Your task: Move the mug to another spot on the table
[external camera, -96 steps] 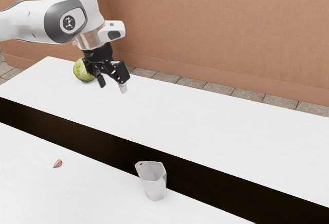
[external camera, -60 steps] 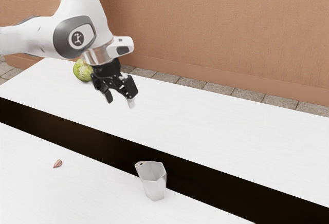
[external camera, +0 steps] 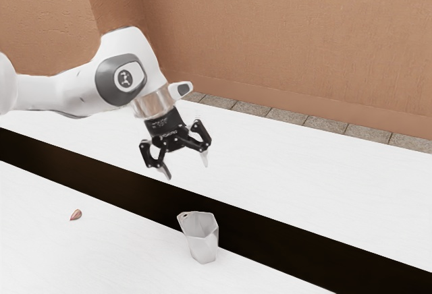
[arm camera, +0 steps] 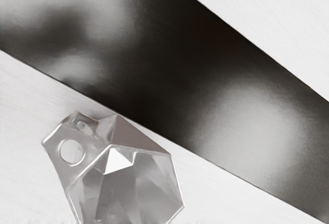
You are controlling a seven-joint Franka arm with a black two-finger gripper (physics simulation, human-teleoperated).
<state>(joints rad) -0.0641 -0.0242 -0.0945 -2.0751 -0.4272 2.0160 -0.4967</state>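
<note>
- While the arm reaches in from the exterior view's left, the gripper (external camera: 184, 166) hangs in the air with its two black fingers spread wide and nothing between them.
- It is well above the surface (external camera: 81, 253), over the dark gap (external camera: 270, 240) that runs between the near white slab and the far one.
- The mug (external camera: 200, 237) stands upright on the near slab, close to the edge that borders the dark gap, and apart from the gripper, which is higher and a little toward the exterior view's left of it.
- The mug is pale grey and faceted, with an angular rim; its flat handle points toward the exterior view's left.
- From the wrist camera the mug (arm camera: 118, 178) is seen from above, its open mouth and a handle tab with a round hole showing, with the dark gap (arm camera: 195, 80) just beyond it.
- A small reddish-brown object (external camera: 75, 214) lies on the same slab, well apart from the mug toward the exterior view's left.
- Behind the surface rises a brown wall (external camera: 304, 31).
</note>
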